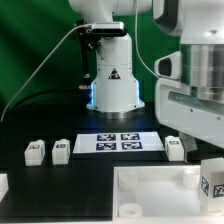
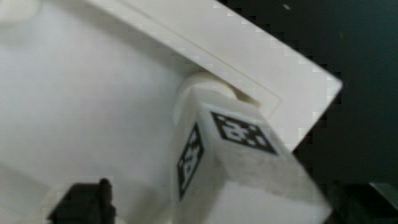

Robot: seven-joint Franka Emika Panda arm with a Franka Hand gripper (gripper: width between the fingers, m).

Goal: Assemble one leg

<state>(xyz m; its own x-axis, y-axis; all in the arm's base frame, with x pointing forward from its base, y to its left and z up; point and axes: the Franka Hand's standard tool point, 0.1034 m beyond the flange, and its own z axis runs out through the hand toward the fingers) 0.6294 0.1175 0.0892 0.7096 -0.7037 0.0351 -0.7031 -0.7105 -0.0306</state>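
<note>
The leg (image 2: pixel 228 150), a white block with black-and-white tags, stands with its far end at a round corner socket of the large white tray-like piece (image 2: pixel 98 100). My gripper (image 2: pixel 224 205) straddles the leg. Its jaws stand wide apart, with a gap of white tray showing between the dark left finger (image 2: pixel 84 200) and the leg. In the exterior view the leg (image 1: pixel 212 180) stands at the near right corner of the tray-like piece (image 1: pixel 150 185), under my gripper's body.
Three loose legs lie on the black table: two at the exterior view's left (image 1: pixel 35 150) (image 1: pixel 60 150) and one at the right (image 1: pixel 175 148). The marker board (image 1: pixel 120 142) lies between them. The arm's base (image 1: pixel 112 85) stands behind.
</note>
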